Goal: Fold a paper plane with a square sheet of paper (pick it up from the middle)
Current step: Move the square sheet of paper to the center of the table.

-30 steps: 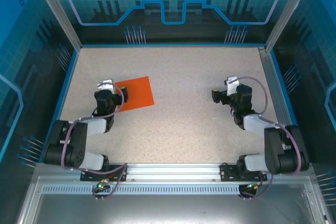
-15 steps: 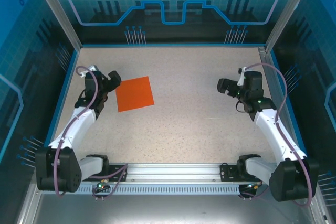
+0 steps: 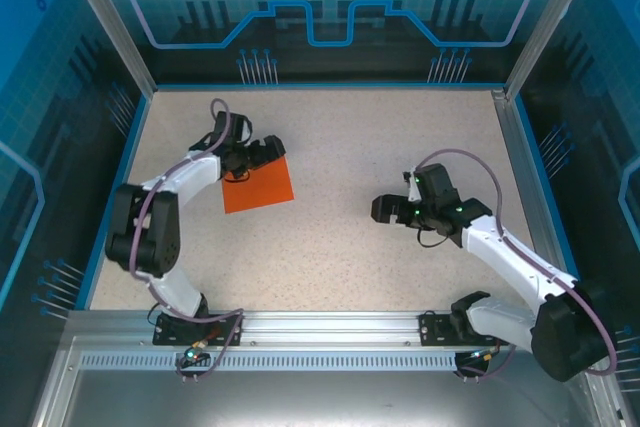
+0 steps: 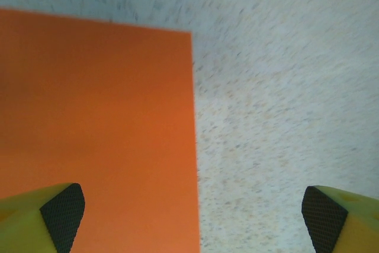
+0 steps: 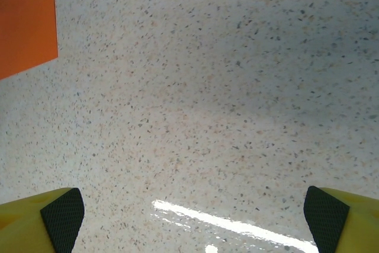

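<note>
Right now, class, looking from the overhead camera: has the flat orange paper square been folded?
No, the flat orange paper square lies as one uncreased sheet on the speckled table.

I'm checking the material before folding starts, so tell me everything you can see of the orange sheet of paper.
The square sheet of paper is thin, bright orange and matte, with straight edges and no visible crease. It lies flat and unfolded on the speckled table, left of centre and turned slightly off the table's edges. The open left gripper hangs over its far edge, one finger above paper and one above bare table. It does not touch the sheet.
</note>
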